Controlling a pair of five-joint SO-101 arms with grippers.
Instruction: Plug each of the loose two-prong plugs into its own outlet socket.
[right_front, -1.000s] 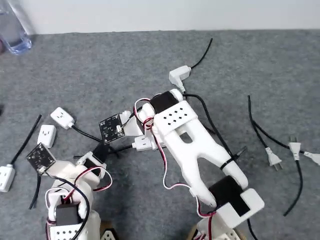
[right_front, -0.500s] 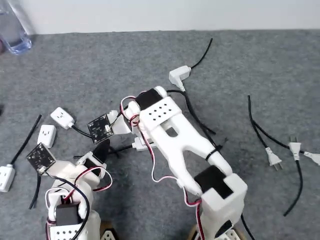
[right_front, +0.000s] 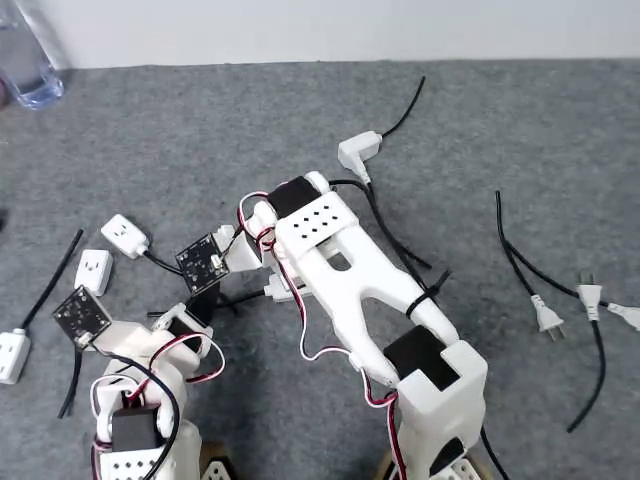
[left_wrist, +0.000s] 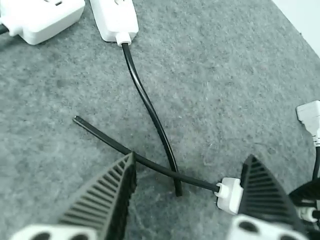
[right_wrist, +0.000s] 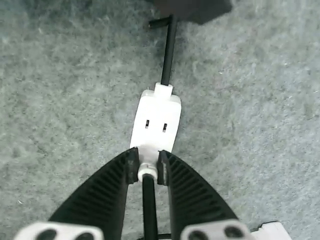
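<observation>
**Right pincer** (right_wrist: 146, 160): fingers are squeezing nearly shut on the white neck of a two-prong plug (right_wrist: 147, 173). The plug cord (right_wrist: 148, 200) is running back between the fingers.

**Key relation:** the outlet socket (right_wrist: 157, 117) is lying straight ahead of the tips, long axis in line w/ the fingers. Its near end is touching the plug and its two slots are facing up. Prongs aren't showing, so can't tell if they're seated. My read: you're needing a straight push along that axis, no twist.

**Left pincer** (left_wrist: 190, 165): it's gaping wide and gripping nothing. The socket's short cord stub (left_wrist: 105, 137) is crossing between its fingers, and the same socket is sitting just beside one finger. The right arm is carrying the plug; the left is near enough to brace.

**Count, high view:**
- 3 more sockets (right_front: 125, 235) (right_front: 93, 270) (right_front: 12, 355) are lying beyond the left pincer.
- 1 angled white piece (right_front: 358, 152) is sitting behind the right pincer; type unclear.
- 2 loose plugs (right_front: 545, 315) (right_front: 590, 295) are lying well apart from both pincers.
- 1 white bit (right_front: 628, 315) is just beside those plugs and is being cut off at the edge.
</observation>
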